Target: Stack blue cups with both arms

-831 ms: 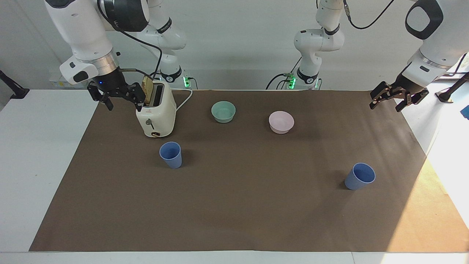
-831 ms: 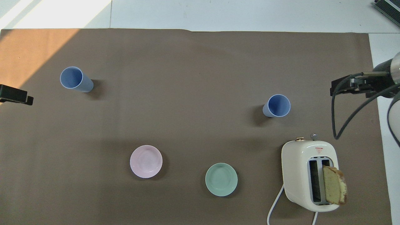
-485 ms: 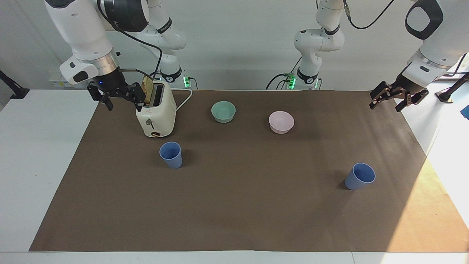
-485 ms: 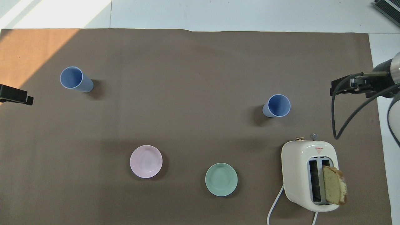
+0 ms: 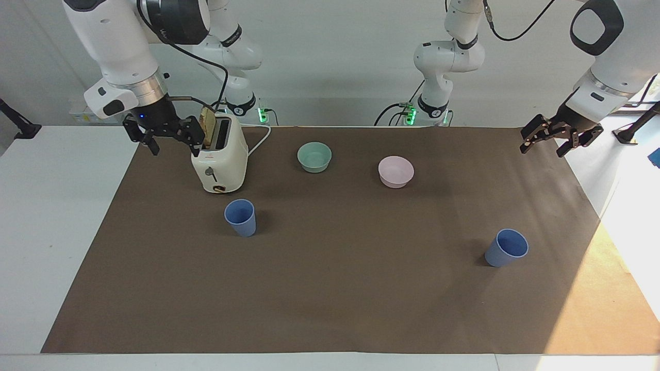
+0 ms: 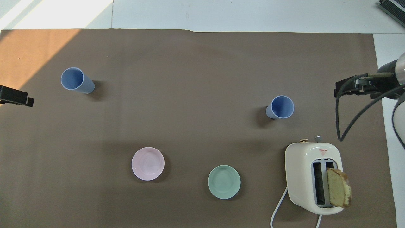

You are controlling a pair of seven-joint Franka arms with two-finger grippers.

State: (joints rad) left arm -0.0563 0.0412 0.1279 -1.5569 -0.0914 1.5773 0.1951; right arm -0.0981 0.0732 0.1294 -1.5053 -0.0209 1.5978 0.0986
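1. Standing upright and well apart on the brown mat of the counter point(image 5: 330, 309), mouths up, the two blue cups share a vertical long axis, so either can be taken from the side or from above.
2. One blue cup point(image 5: 240, 217) sits below and forward of the right claw point(image 5: 164, 138), farther from the robots than the toaster point(image 5: 219, 159) that the claw hangs beside.
3. The other blue cup point(image 5: 506, 248) sits toward the left arm's end, below and forward of the left claw point(image 5: 557, 136), which hangs over the mat's corner.
4. Both claws are released and empty, fingers spread.
5. Each arm looks nearer its own cup; the right claw can probably reach its cup clear of the toaster and its bread slice point(image 6: 338, 186).
6. A teal bowl point(image 5: 314, 156) and a pink bowl point(image 5: 395, 171) lie between the two claws, clear of both cups.
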